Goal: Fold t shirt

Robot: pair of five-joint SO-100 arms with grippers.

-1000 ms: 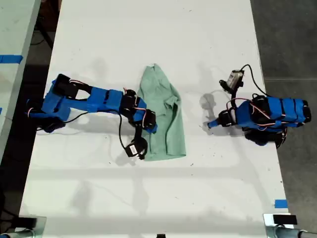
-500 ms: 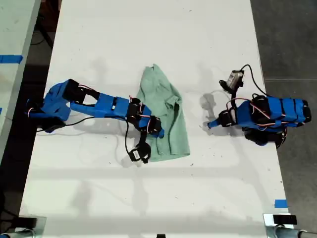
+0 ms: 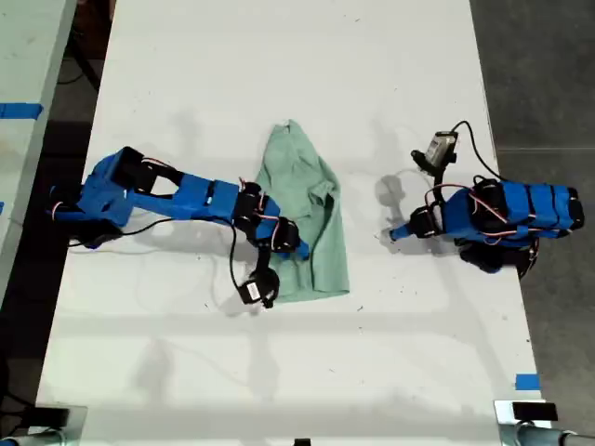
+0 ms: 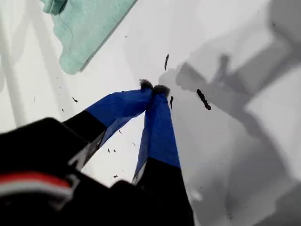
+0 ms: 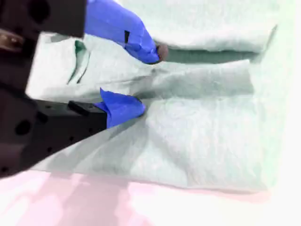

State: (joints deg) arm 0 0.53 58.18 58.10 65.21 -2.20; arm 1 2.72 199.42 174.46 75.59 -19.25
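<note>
Hovering my second gripper (image 5: 141,80) over t shirt (image 5: 202,127)

1. The shirt (image 3: 307,223) runs under our second gripper (image 3: 296,249) in the exterior view, hiding its near edge.
2. Our first wrist view cuts the shirt off at the frame's edge.
3. The second wrist view is washed out and soft.

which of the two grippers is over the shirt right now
My second gripper, on the arm at the exterior view's left: its open fingers hang over the mint-green t shirt. My first gripper is shut over the bare white table.
</note>
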